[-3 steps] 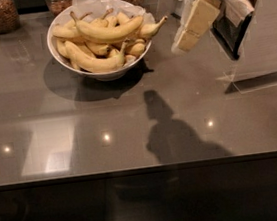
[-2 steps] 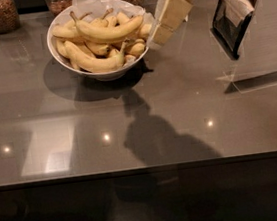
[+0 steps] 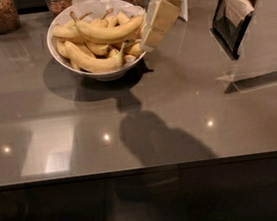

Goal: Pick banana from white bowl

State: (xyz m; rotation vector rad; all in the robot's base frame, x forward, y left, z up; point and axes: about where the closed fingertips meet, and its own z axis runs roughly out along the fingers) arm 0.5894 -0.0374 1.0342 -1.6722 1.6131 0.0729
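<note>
The banana point(image 3: 109, 33) lies left-right atop the white bowl point(image 3: 105, 76), stem pointing left; the tool point(image 3: 150, 41), grip state unclear, hangs at the bowl's right rim.

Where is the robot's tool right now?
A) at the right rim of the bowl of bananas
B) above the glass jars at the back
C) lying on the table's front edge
A: the tool hangs at the right rim of the white bowl, close to the end of the long banana on top.
</note>
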